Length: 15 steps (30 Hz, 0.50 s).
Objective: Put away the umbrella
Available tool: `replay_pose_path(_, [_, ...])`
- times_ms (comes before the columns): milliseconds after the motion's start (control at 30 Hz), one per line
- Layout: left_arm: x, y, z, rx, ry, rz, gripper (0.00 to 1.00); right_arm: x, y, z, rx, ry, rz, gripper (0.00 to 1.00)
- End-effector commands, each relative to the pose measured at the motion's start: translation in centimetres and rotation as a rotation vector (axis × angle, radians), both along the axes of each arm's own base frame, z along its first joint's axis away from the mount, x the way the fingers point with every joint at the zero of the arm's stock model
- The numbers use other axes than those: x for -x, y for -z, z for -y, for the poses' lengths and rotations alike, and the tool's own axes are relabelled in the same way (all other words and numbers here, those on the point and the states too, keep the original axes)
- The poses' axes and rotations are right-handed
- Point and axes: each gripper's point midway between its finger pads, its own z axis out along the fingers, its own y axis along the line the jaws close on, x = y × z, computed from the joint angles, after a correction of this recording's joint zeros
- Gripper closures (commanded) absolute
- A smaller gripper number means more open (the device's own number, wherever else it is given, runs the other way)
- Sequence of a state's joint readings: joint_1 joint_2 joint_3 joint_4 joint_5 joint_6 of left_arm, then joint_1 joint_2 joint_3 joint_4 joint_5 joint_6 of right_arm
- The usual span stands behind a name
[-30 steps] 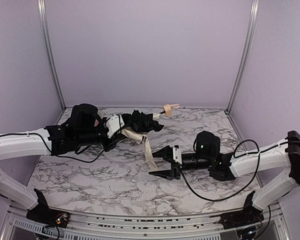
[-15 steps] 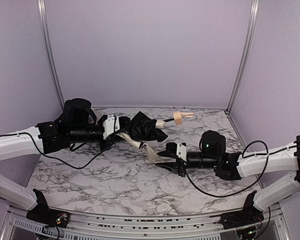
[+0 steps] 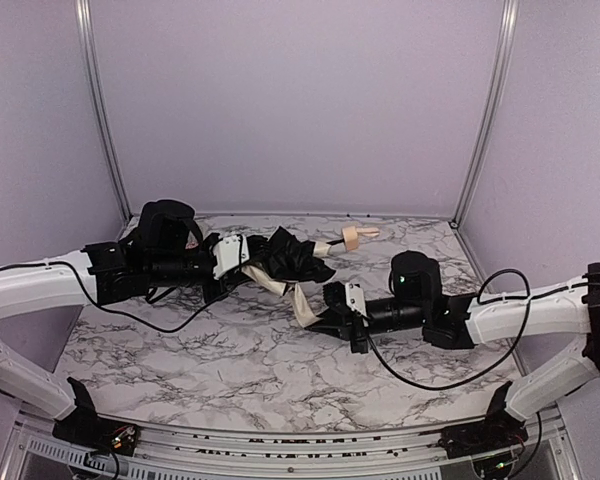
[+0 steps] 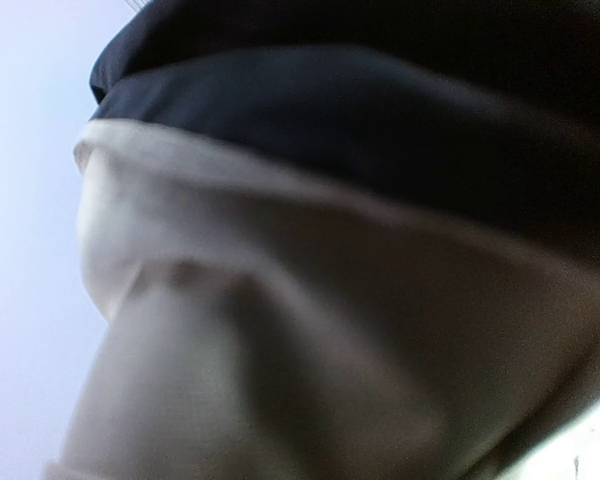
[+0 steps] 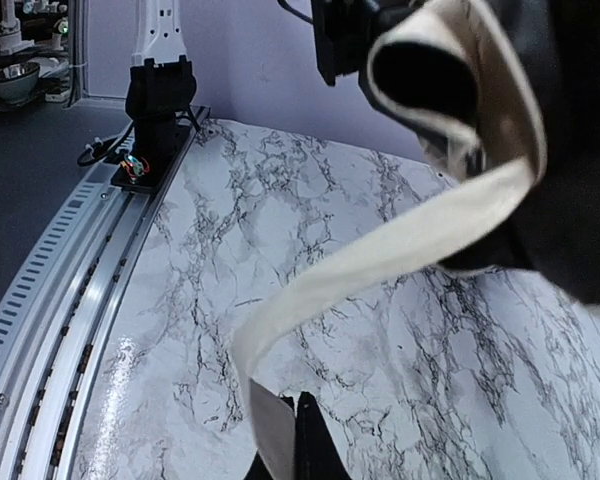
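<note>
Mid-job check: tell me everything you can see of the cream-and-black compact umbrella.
The cream-and-black compact umbrella is collapsed but loose: a crumpled bundle of black fabric with cream edging, gripped at its left end by the left gripper. Its thin black shaft points back-right, ending in a tan wooden knob. A cream strap trails down to the right gripper, which looks shut on its end.

A white, dark-veined marble-patterned table [image 3: 230, 385] spreads below. Plain lilac walls [image 3: 300, 100] close it from nine to three o'clock, aluminium posts [image 3: 102, 110] standing at eleven and one. A metal rail [image 3: 280, 450] edges six o'clock.
</note>
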<state>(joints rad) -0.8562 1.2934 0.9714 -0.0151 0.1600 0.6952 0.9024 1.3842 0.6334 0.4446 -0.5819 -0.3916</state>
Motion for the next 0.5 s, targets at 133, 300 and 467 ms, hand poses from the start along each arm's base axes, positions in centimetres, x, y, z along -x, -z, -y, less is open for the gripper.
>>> replay_pose_path(133, [-3.0, 6.1, -0.8, -0.105, -0.149, -0.129, 1.0, 2.4, -14.9, 0.5, -0.218, -0.226, 0.137, 1.0])
replay_pose_path(300, [-4.7, 9.4, -0.7, -0.119, -0.214, -0.238, 1.0, 1.7, -20.0, 0.8, -0.299, -0.238, 0.211, 1.0])
replay_pose_path(467, [-10.2, 8.8, -0.7, 0.032, -0.418, -0.348, 1.0, 4.7, -19.4, -0.9, -0.294, -0.355, 0.199, 1.0])
